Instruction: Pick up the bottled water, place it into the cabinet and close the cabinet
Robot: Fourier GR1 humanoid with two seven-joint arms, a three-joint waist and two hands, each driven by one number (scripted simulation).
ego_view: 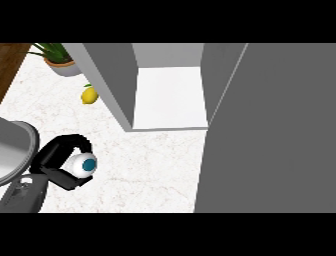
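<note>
Step 1 looks done: the left hand (59,151) curls round the bottled water (84,165), over the counter (149,170) and left of the open cabinet (169,97). Next, carry it forward and rightward onto the white shelf, avoiding the door (289,130).

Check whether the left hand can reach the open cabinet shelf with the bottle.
Probably yes. The left hand, fingers curled round the bottle, has only bare counter between it and the shelf; the lemon lies off to the side.
</note>
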